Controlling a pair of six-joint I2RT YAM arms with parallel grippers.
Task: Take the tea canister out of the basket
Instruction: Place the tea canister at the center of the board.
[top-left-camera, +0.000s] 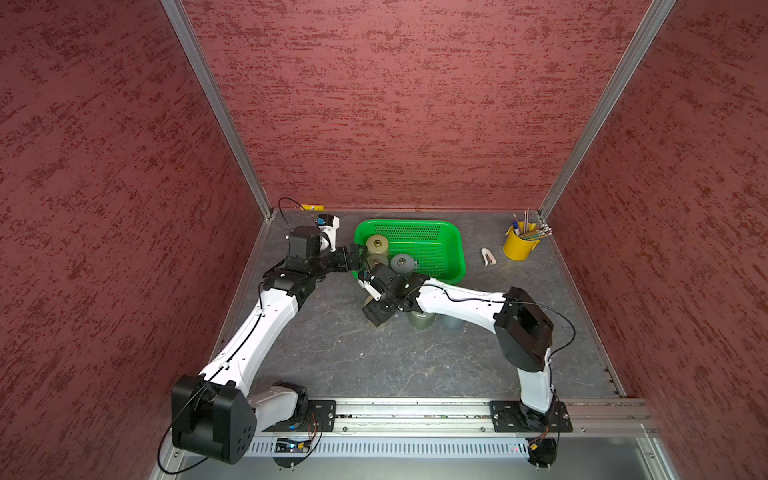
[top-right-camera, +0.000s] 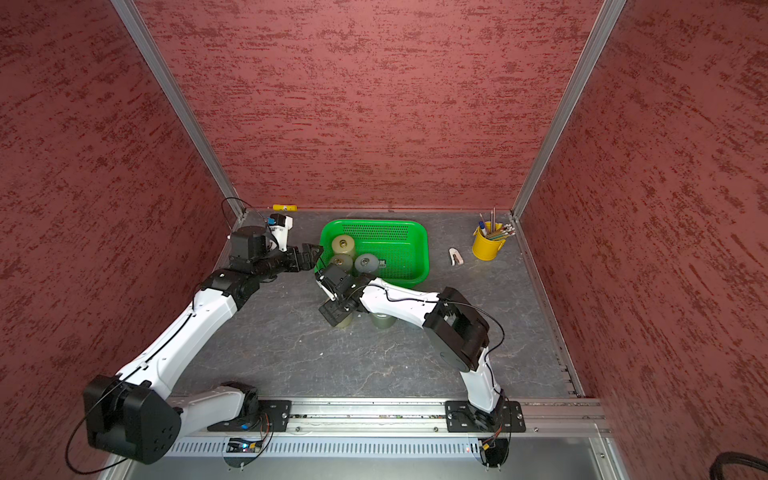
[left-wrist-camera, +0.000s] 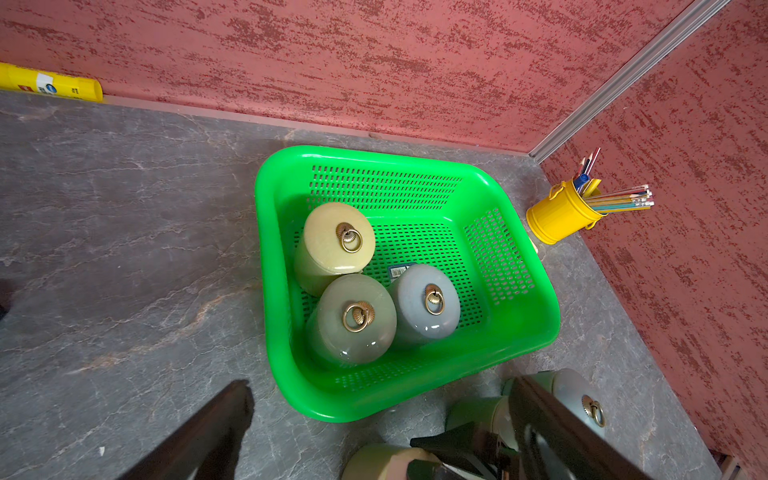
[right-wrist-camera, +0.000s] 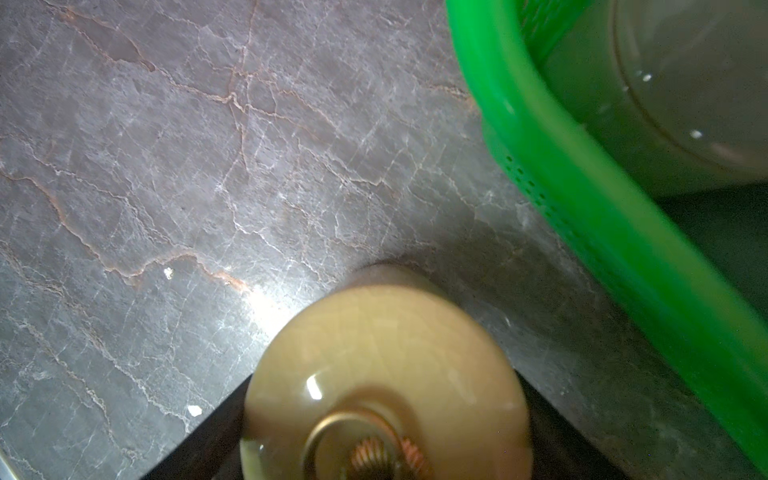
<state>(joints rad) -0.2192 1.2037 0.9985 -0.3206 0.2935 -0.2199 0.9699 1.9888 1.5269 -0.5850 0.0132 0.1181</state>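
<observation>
Closest to the right wrist camera is the blurred, domed lid of a cream tea canister (right-wrist-camera: 386, 370) with a brass knob. The dark fingers (right-wrist-camera: 195, 449) of the right gripper (top-left-camera: 377, 312) press against it on both sides, so the grip is closed on it. This canister is out of the basket (left-wrist-camera: 365, 401), over the grey marbled table (top-left-camera: 332, 357) just beside the basket's near-left corner; whether its base rests on the table cannot be told. Two others stand on the table by the basket's front wall, partly hidden under the right arm's white forearm: an olive table canister (top-left-camera: 422, 321) and a grey table canister (top-left-camera: 452, 321). Inside the bright green perforated basket, three stand upright and bunched in its left half. A pale cream canister (left-wrist-camera: 334, 239) is farthest back, an olive-green canister (left-wrist-camera: 357, 320) is in front of it, and a blue-grey canister (left-wrist-camera: 426, 301) is at the olive-green one's side, with a small sticker (left-wrist-camera: 401, 270) on the mesh floor between them. The left gripper (top-left-camera: 358, 257) hangs just outside the basket's left rim, its fingers spread wide with nothing between them. To the right of the basket lies a small white stapler-like item (top-left-camera: 488, 256). A yellow pencil bucket (top-left-camera: 519, 245) stands near the far-right corner, and a yellow glue stick (left-wrist-camera: 54, 85) lies along the back wall.
</observation>
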